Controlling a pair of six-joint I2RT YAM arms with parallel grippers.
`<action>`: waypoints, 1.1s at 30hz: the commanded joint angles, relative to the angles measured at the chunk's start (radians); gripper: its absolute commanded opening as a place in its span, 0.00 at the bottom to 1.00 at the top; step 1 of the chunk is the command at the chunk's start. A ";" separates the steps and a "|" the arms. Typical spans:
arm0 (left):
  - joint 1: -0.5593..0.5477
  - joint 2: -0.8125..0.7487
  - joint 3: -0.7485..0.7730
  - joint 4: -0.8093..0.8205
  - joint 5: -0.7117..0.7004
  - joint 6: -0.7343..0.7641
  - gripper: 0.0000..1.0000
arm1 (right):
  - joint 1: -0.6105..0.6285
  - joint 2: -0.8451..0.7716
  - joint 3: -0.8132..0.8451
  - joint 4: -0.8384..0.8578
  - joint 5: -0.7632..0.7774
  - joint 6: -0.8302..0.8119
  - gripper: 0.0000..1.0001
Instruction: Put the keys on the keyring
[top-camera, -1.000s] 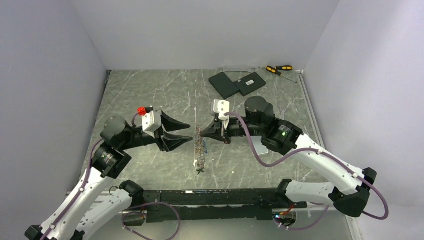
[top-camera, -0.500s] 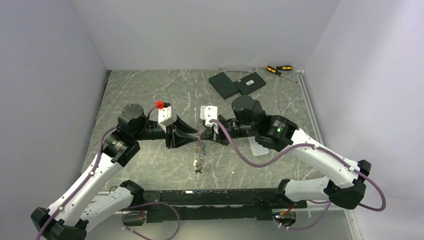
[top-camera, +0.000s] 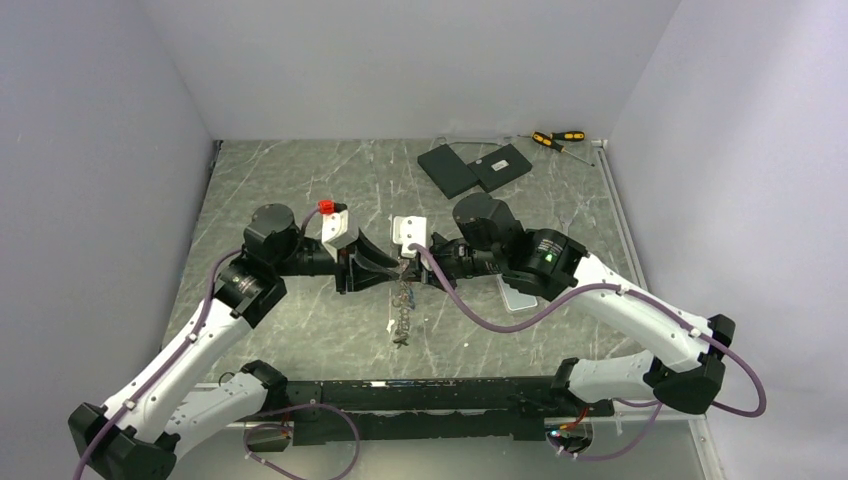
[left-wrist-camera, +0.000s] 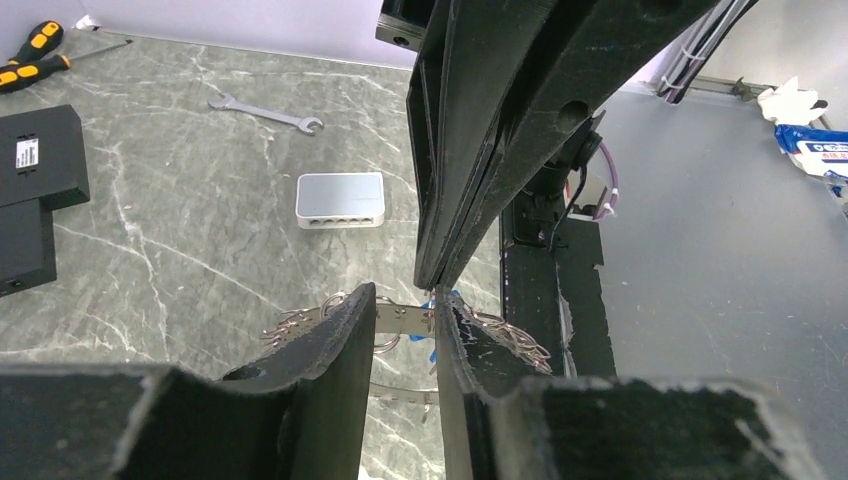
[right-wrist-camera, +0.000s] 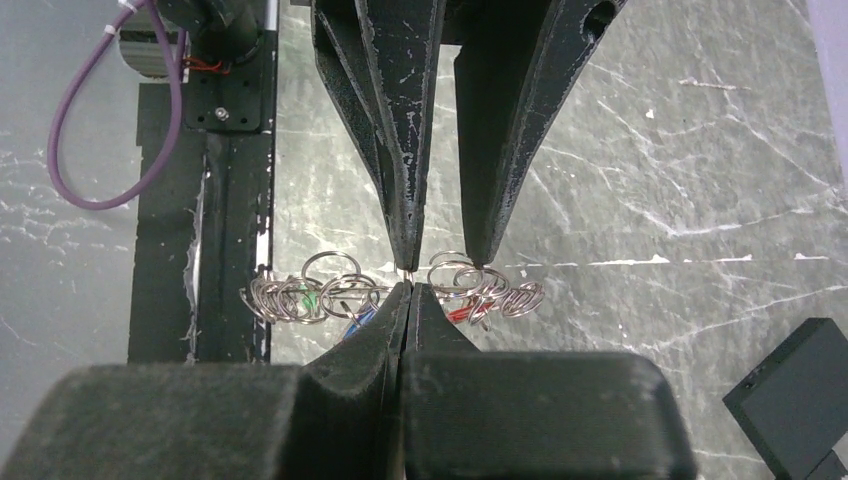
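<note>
While my right gripper (right-wrist-camera: 405, 288) pinched the keyring (right-wrist-camera: 320, 296), tangled silver loops flecked green, blue, red, the left gripper (right-wrist-camera: 440, 262) stood part open just short of it.

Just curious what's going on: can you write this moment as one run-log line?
right gripper: shut on keyring | left gripper: part open, just short of keyring

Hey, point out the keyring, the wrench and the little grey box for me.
keyring (right-wrist-camera: 285, 298), right wrist view, on the bunch of rings left of the fingertips.
wrench (left-wrist-camera: 262, 111), left wrist view, middle of its shaft.
grey box (left-wrist-camera: 340, 192), left wrist view, centre of its top face.
</note>
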 joint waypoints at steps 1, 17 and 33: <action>-0.001 0.006 -0.006 0.028 0.036 0.009 0.33 | 0.006 -0.009 0.077 0.047 0.015 -0.025 0.00; -0.011 0.033 -0.019 0.055 0.045 0.005 0.41 | 0.018 0.040 0.168 -0.083 0.034 -0.059 0.00; -0.040 0.034 0.000 -0.063 -0.022 0.115 0.35 | 0.049 0.096 0.223 -0.160 0.095 -0.077 0.00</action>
